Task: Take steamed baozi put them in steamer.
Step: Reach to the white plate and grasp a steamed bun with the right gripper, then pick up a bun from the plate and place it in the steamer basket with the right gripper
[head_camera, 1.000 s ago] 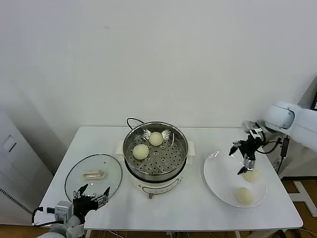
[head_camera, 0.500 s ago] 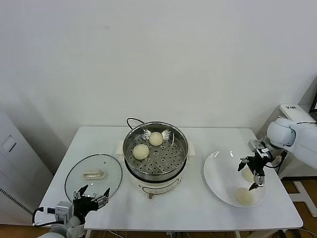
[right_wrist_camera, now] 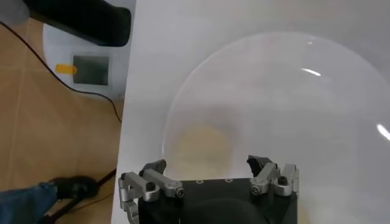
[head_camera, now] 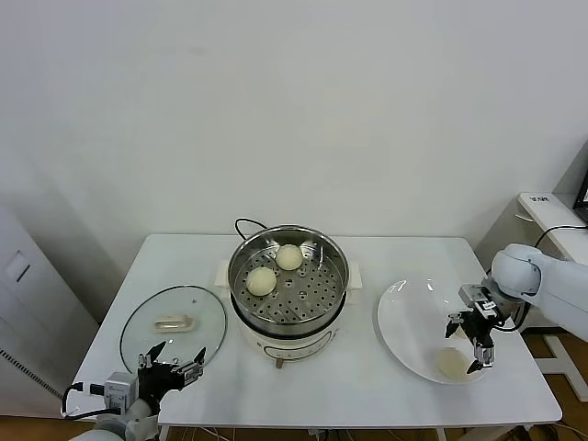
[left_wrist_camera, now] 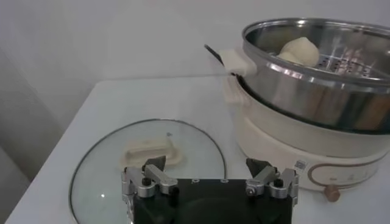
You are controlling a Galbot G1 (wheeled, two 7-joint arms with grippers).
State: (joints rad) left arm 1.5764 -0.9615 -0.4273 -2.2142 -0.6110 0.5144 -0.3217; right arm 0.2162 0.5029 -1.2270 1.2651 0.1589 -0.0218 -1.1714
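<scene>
Steel steamer [head_camera: 289,276] already holds two buns [head_camera: 262,280]; at least one bun [head_camera: 452,363] waits on the plate [head_camera: 404,317]. Right gripper [head_camera: 472,344] hangs over it, fingers spread, empty. Left gripper [head_camera: 169,365] idles near the lid [head_camera: 173,322], open.

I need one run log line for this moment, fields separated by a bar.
right gripper: open over plate, above baozi | left gripper: open, idle near glass lid | steamer: two baozi inside

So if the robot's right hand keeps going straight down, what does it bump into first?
Probably the steamed baozi on the white plate. The open right hand points down at it, though the remaining gap is hard to judge.
</scene>
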